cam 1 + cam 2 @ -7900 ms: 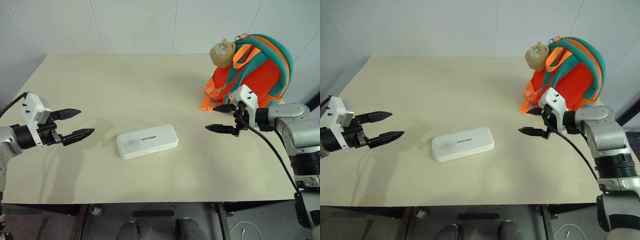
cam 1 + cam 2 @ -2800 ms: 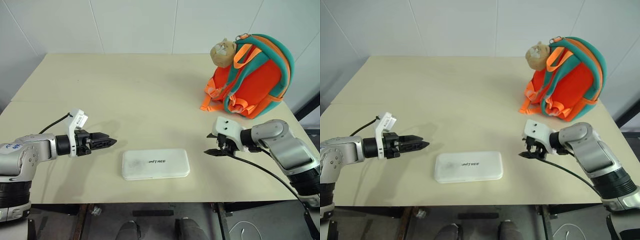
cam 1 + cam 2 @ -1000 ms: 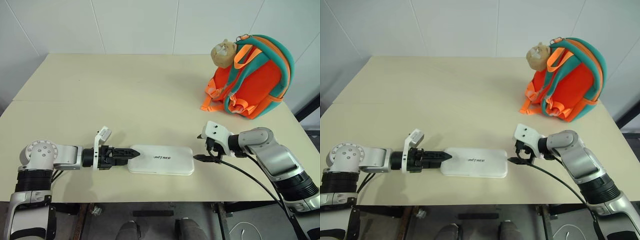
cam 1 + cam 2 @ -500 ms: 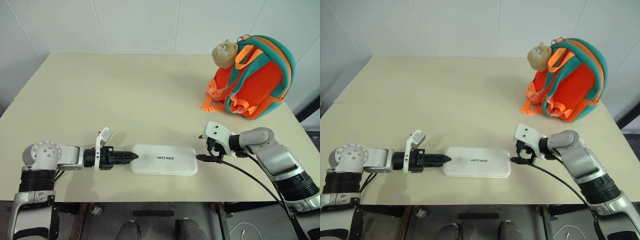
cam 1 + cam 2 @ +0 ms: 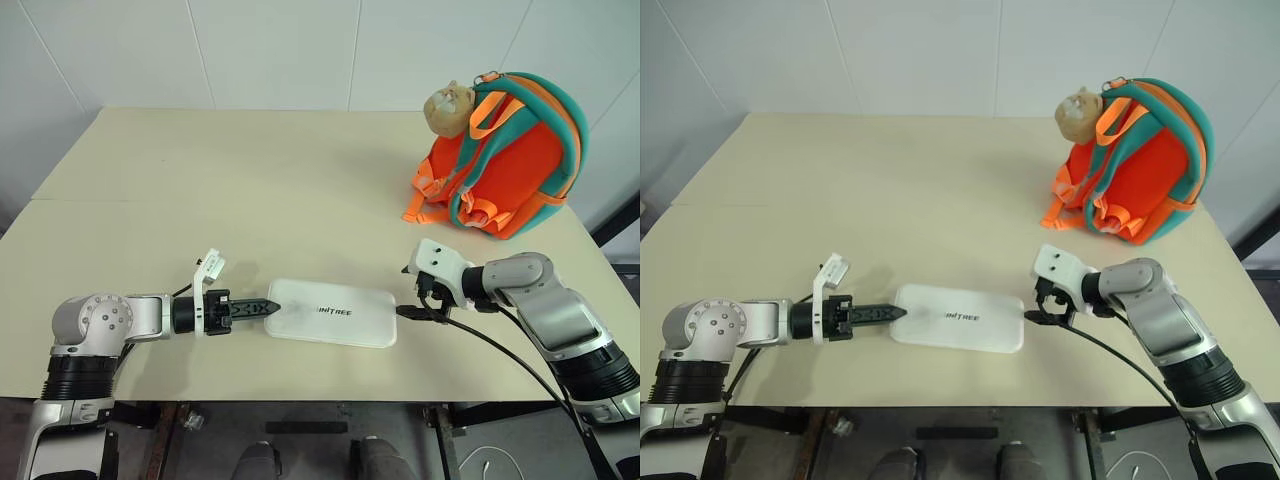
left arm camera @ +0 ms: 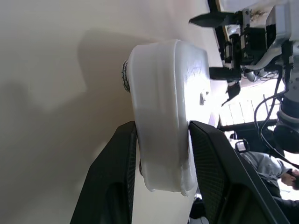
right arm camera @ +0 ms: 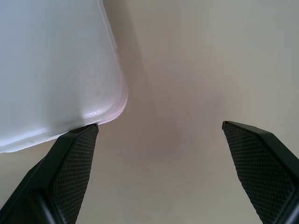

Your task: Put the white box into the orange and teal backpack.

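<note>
Left wrist view shows the left end effector (image 6: 161, 154) clamped on the short end of the white box (image 5: 333, 312), one black finger on each flat face, so the thin case is pinched through its thickness. From the head camera the box is near the front edge of the counter (image 5: 240, 180) with its left end lifted slightly, its long side running between the two arms. That edge grip suits a flat, thin case: it gives the arm a handle for lifting one end or carrying the box across. The right end effector (image 5: 424, 303) sits at the opposite short end with its fingers spread wide; in the right wrist view one fingertip (image 7: 74, 154) is at the box's rounded corner and the other stands well clear over bare counter, so nothing is held there. It looks placed to brace or steady the far end. The orange and teal backpack (image 5: 505, 155) stands upright at the far right of the counter, well apart from the box, tan plush head on top.

Compared with a second ago, the left fingers have gone from spread at the box's end to closed on it, and the box has slid slightly toward the right arm. The backpack has not moved.
</note>
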`<state>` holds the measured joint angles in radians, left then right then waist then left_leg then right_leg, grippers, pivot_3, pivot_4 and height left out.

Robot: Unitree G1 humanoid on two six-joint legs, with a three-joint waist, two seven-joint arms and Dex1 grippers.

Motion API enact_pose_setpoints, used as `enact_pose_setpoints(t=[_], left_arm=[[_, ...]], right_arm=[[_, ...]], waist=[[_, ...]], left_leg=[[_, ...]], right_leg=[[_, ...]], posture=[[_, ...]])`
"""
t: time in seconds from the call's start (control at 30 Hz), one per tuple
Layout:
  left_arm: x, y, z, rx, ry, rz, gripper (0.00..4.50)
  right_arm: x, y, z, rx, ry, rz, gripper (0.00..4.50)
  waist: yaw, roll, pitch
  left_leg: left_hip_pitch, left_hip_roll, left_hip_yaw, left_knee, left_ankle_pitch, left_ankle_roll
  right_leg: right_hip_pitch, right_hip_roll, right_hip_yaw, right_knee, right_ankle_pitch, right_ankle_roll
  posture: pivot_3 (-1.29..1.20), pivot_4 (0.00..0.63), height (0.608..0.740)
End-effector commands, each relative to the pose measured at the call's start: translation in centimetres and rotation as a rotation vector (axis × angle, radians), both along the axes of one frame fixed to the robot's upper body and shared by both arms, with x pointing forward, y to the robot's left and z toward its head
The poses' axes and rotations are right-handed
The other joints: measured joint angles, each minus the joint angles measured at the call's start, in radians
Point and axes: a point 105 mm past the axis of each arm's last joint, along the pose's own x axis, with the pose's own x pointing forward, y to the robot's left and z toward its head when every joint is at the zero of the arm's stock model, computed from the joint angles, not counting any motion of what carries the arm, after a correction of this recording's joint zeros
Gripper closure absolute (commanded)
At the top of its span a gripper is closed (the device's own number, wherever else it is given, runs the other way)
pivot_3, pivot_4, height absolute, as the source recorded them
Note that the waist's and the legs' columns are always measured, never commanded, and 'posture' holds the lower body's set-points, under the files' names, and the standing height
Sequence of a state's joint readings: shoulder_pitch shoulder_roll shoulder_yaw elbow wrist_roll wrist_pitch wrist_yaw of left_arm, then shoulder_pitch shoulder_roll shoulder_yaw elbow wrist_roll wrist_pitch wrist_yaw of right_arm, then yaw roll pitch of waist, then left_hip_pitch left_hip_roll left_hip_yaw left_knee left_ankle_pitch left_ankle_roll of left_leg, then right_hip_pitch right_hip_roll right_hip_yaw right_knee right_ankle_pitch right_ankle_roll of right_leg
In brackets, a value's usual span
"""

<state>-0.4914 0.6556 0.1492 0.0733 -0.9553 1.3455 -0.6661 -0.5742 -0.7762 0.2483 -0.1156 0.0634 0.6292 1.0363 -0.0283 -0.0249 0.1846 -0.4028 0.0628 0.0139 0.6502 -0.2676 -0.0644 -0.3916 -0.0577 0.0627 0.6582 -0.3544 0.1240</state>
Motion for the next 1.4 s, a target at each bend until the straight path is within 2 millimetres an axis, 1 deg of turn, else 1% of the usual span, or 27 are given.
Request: enact_pose_setpoints(t=[0.03,0.2,0.37,0.53,0.7,0.9,1.0,1.07,1.13,1.23,1.4], left_arm=[[-0.5,-1.4,0.2,-0.018,-0.074,-0.058,3.07],[-0.8,-1.9,-0.2,-0.025,-0.076,-0.077,3.07],[-1.1,-2.4,0.0,-0.033,-0.067,-0.107,3.07],[-1.2,-2.5,-0.2,-0.018,-0.054,-0.121,3.07],[-1.6,-3.1,-0.4,-0.018,-0.044,-0.151,3.07],[-1.7,-3.5,-0.5,-0.016,-0.039,-0.167,3.07],[-1.5,-3.5,-0.9,-0.001,-0.060,-0.159,3.07],[-1.3,-3.6,-0.5,-0.019,-0.090,-0.151,3.07],[-1.2,-3.6,0.3,-0.070,-0.119,-0.142,3.07],[-1.7,-3.6,1.7,-0.157,-0.167,-0.151,3.07],[-2.3,-3.3,2.9,-0.232,-0.192,-0.159,3.19]], right_arm=[[-0.4,1.2,0.3,0.036,-0.016,0.041,0.00],[-0.6,1.7,0.1,0.059,-0.001,0.051,0.00],[-1.0,3.6,0.5,0.098,-0.008,0.094,0.00],[-1.1,4.5,0.8,0.121,-0.015,0.118,0.00],[-1.2,5.9,1.3,0.162,-0.029,0.149,0.00],[-1.4,6.9,1.6,0.195,-0.035,0.179,0.00],[-1.2,6.6,1.6,0.185,-0.042,0.167,0.00],[-1.1,6.3,1.7,0.180,-0.046,0.157,0.00],[-0.9,5.7,1.9,0.179,-0.051,0.139,0.00],[-0.7,4.5,2.2,0.176,-0.055,0.105,0.00],[0.0,2.7,2.8,0.173,-0.071,0.044,0.00]], waist=[[-0.002,0.000,0.000],[-0.001,0.000,0.000],[-0.002,-0.001,-0.001],[-0.004,-0.001,-0.001],[-0.004,-0.001,-0.001],[-0.004,-0.001,-0.001],[-0.004,-0.001,-0.001],[-0.002,-0.001,-0.001],[-0.002,-0.001,-0.001],[-0.002,-0.002,0.000],[0.000,-0.002,0.000]], left_leg=[[0.000,0.000,0.000,0.000,0.000,0.000],[0.000,0.000,0.000,-0.001,0.001,0.000],[0.001,0.000,-0.001,-0.001,0.001,0.001],[0.001,0.000,-0.001,-0.001,0.002,0.001],[0.001,0.000,-0.001,-0.002,0.002,0.000],[0.001,0.000,-0.001,-0.002,0.003,0.001],[0.001,0.000,-0.001,-0.002,0.003,0.001],[0.001,0.000,-0.001,-0.002,0.004,0.001],[0.001,0.000,-0.001,-0.002,0.004,0.001],[0.000,0.000,-0.001,-0.003,0.004,0.001],[-0.001,0.000,-0.001,-0.005,0.004,0.001]], right_leg=[[0.000,0.000,0.000,0.000,0.000,0.000],[0.000,0.000,0.000,0.000,0.000,0.000],[0.001,0.000,0.000,0.000,0.001,0.000],[0.000,0.000,0.000,0.000,0.002,-0.001],[0.000,0.000,0.000,0.000,0.003,-0.001],[0.000,0.000,0.000,-0.001,0.004,-0.001],[0.000,0.000,0.000,-0.001,0.004,-0.001],[0.000,0.000,0.000,-0.001,0.005,-0.002],[0.001,0.000,0.000,-0.002,0.005,-0.002],[0.000,0.000,0.000,-0.003,0.006,-0.002],[0.000,0.000,-0.001,-0.005,0.006,-0.002]], posture=[[0.00,0.150,0.740],[0.00,0.150,0.740],[0.00,0.150,0.740],[0.00,0.150,0.740],[0.00,0.150,0.740],[0.00,0.150,0.740],[0.00,0.150,0.740],[0.00,0.150,0.740],[0.00,0.150,0.740],[0.00,0.150,0.740],[0.00,0.150,0.740]])
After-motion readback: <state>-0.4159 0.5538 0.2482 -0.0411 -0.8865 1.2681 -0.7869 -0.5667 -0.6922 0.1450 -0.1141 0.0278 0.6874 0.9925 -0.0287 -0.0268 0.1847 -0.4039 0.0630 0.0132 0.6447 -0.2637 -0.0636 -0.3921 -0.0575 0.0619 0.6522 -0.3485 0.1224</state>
